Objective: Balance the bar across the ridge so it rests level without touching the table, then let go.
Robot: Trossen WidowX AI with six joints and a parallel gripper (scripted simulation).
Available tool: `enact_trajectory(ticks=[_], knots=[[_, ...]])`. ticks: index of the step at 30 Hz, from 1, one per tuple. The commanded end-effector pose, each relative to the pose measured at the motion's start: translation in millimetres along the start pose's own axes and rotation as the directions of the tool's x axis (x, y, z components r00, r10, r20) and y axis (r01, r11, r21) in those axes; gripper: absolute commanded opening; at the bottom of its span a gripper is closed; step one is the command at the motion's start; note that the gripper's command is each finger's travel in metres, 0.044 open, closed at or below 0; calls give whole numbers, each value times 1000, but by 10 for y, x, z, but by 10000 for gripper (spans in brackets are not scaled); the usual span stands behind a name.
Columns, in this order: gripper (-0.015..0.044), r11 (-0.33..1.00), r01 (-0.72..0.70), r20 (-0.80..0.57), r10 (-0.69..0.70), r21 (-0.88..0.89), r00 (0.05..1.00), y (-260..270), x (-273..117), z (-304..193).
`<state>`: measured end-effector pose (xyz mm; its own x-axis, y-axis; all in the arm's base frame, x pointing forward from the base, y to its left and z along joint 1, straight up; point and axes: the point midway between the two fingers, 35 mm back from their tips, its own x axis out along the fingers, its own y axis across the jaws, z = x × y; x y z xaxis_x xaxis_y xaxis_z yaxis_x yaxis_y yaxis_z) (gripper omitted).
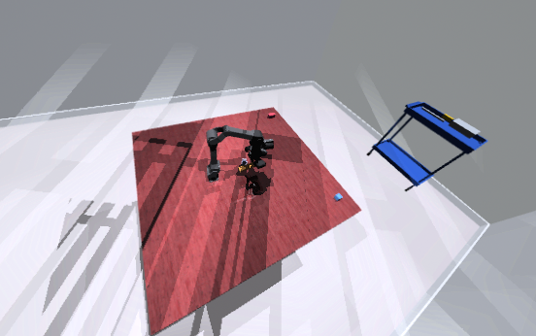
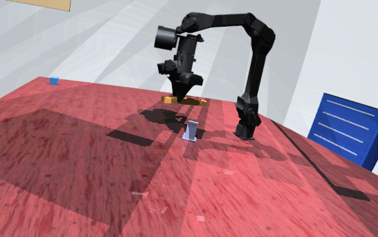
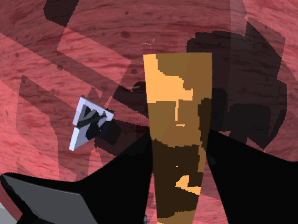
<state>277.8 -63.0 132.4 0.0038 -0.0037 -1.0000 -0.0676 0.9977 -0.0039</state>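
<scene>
Apparently above table, bar in gripper.

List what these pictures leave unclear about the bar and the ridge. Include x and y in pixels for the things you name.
- Where the pads touch the bar [image 1: 248, 168] [image 2: 194, 101] [image 3: 179, 117]: the end effector's [image 1: 249, 165] [image 2: 179, 100] [image 3: 180, 150] own dark fingers cover it in the exterior view.
- The bar's near end: cut off by the wrist picture's bottom edge.
- The ridge's [image 1: 244, 160] [image 2: 192, 130] [image 3: 93, 114] top edge: too small in the top view.
- The ridge's back face: turned away in the exterior view.
</scene>
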Motion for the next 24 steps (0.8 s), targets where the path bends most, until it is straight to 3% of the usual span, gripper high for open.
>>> enact_trajectory(ticks=[1, 7, 14, 24], knots=[[0, 1000, 4, 22, -4, 3, 1000, 4, -158, -5], [0, 1000, 4, 22, -4, -22, 1000, 31, -197, -6], [0, 959, 7, 23, -1, -284, 1000, 290, -199, 47], [0, 801, 12, 23, 3, -599, 1000, 678, -205, 77]])
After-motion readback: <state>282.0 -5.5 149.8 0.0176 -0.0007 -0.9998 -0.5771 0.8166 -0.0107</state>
